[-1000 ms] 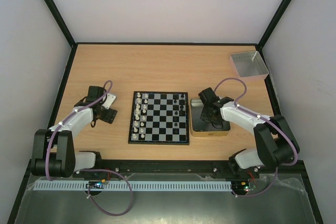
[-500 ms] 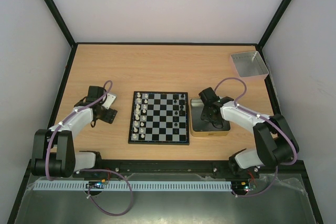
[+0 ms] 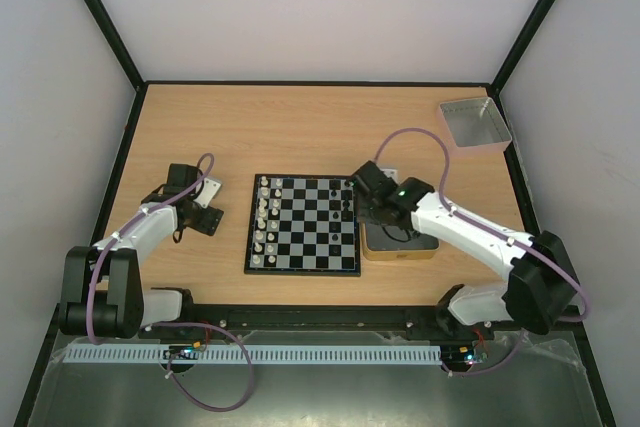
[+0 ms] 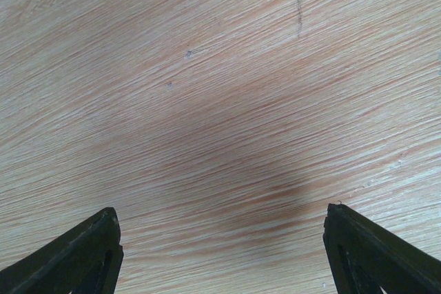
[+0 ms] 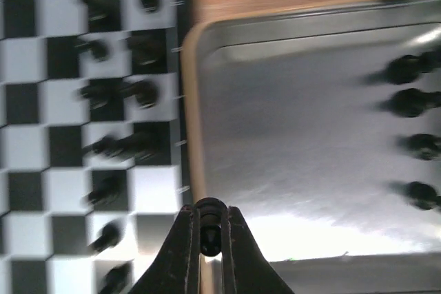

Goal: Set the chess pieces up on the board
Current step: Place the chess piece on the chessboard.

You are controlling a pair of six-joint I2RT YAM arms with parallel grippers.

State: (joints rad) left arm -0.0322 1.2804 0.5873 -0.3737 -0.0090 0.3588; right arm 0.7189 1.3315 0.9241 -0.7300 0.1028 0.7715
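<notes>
The board lies at the table's middle, with whitish pieces along its left columns and black pieces at its right side. My right gripper hangs over the board's right edge and the tin's left rim, shut on a black chess piece. In the right wrist view the board with black pieces is at left, and several black pieces lie in the tin. My left gripper is open and empty over bare wood left of the board; its fingertips frame only table.
A gold-tan tin sits against the board's right side; its silvery inside shows in the right wrist view. A grey square tray stands at the back right. Black frame rails edge the table.
My right gripper has moved left from inside the tin to the board's right edge, carrying a black piece. The left arm has not moved.
</notes>
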